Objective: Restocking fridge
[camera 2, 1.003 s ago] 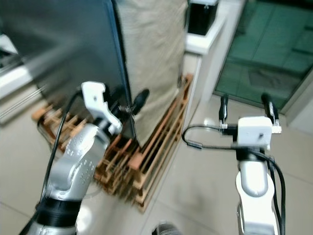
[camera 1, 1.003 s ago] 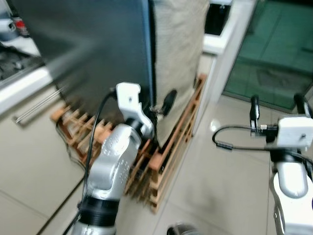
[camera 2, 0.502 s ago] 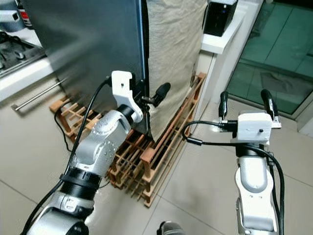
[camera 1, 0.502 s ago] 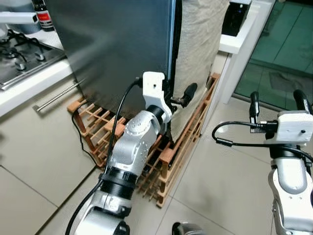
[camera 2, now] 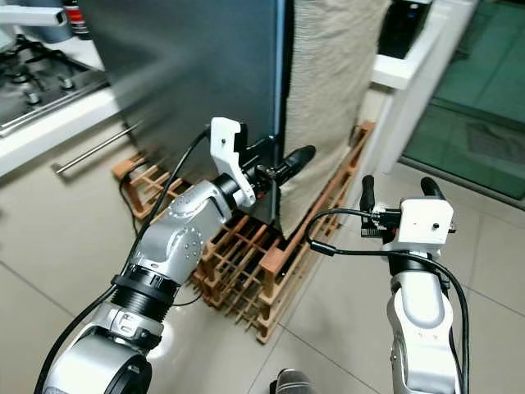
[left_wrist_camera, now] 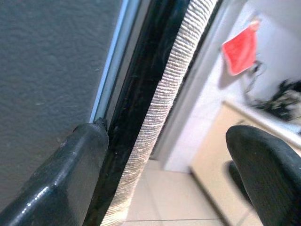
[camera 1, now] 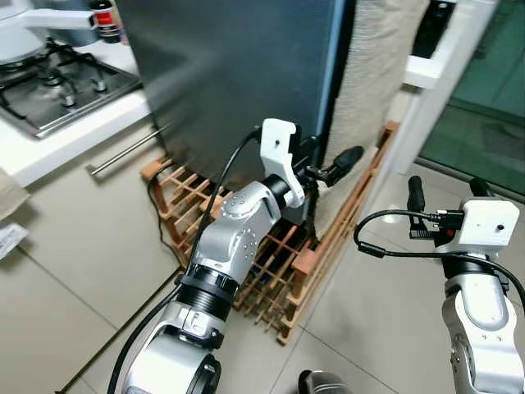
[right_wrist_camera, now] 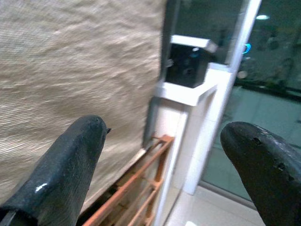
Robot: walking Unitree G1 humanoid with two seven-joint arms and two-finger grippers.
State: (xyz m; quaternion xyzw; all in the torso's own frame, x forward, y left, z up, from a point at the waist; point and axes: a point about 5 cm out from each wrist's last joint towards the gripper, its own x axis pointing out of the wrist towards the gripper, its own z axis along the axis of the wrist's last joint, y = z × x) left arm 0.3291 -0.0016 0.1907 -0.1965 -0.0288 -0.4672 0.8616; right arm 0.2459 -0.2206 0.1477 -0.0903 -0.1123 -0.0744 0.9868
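Left gripper, its two black fingers spread wide, is working at the lower corner of the dark grey fridge door. One finger is pressing against the door's pale edge strip, as the left wrist view shows, while the other juts free past the corner toward the woven beige cover draped down the fridge's side. Over the last second the head camera has been swinging: the fridge now looks sharper, a gas hob on the white counter has come into the frame beside the fridge, and the gripper has been pushing from just short of the door edge to right onto it. That reads as the opening step of restocking, getting the door open, which is not yet done; the door is sitting shut against the cabinet, and no food item to load is visible.

Beneath the fridge, a wooden slatted rack is carrying its weight on the tiled floor. Right gripper, also spread wide and empty, is hovering well clear of the fridge on the side of the glass door, its wrist camera looking at the beige cover and a white ledge beyond it. Judging by the finger hooked at the seam, a pull along that edge looks likely, with slipping off the narrow lip the main risk.
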